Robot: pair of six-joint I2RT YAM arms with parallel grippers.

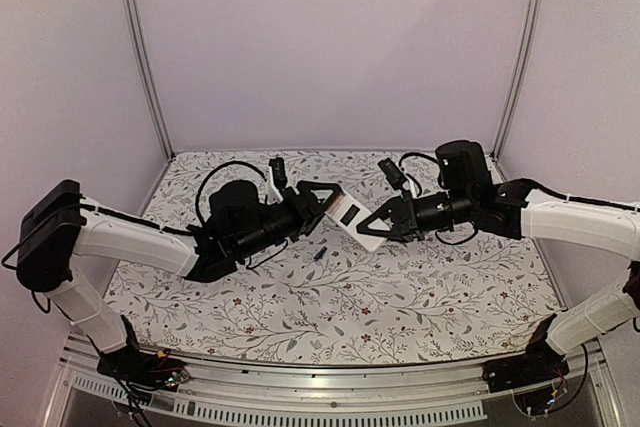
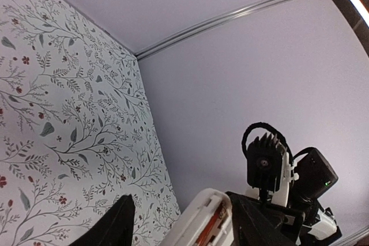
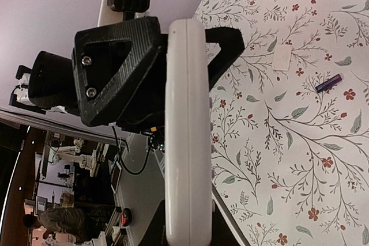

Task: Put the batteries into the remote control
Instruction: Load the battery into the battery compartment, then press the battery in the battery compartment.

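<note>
The right gripper is pinched tight on the 4 o'clock end of the remote control, holding it off the floral tablecloth. The left gripper stands spread around the 10 o'clock end, not clamped. The remote looks light, stiff and smooth, so a corner pinch may slip. Its long edges, clear of the dark recess, look the safer hold. A dark battery lies on the cloth at 7 o'clock from the remote. Tiny and round, it would likely roll, so grip it across the barrel.
</note>
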